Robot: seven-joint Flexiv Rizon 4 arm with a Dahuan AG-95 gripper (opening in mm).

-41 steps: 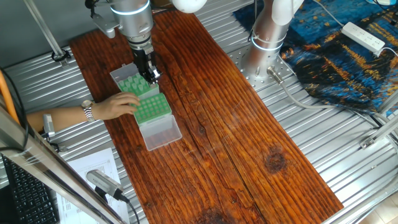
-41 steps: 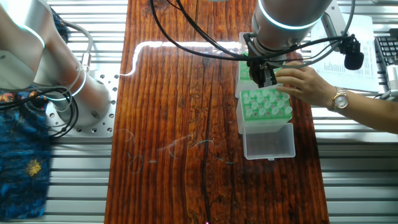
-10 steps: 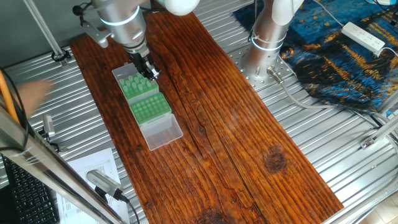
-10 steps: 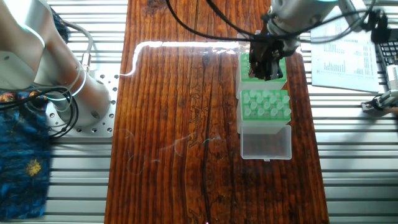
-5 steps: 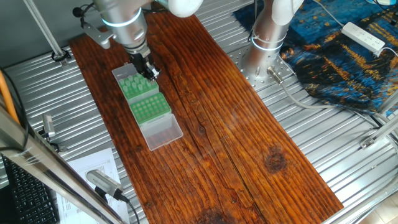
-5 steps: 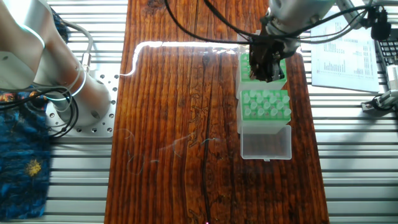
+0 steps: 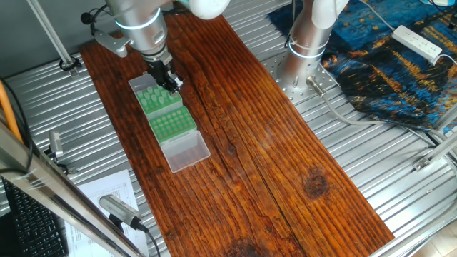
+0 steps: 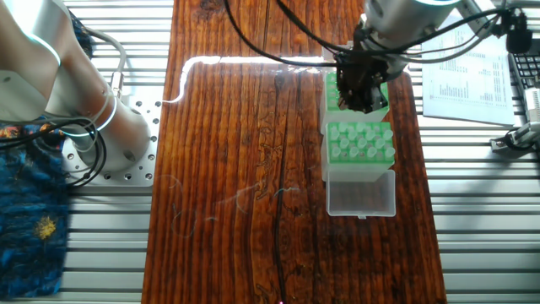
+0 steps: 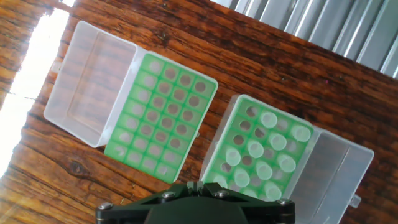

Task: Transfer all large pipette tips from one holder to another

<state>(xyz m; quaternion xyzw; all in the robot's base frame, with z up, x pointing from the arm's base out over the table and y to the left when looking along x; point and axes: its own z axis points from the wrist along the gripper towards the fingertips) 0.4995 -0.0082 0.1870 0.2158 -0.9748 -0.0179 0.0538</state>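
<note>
Two green plastic tip racks with clear hinged lids sit end to end near one long edge of the dark-stained wooden worktop (image 7: 271, 143), toward its far end in one fixed view. In the hand view, one green rack (image 9: 163, 115) shows only open holes, while the second green rack (image 9: 258, 152) beside it carries the translucent whitish conical pipette tips (image 9: 264, 152), roughly ten, clustered in its cells. The black two-finger gripper (image 8: 361, 83) hangs high above the gap between the two racks; whether its fingers are spread or closed, or grasp anything, I cannot tell.
</note>
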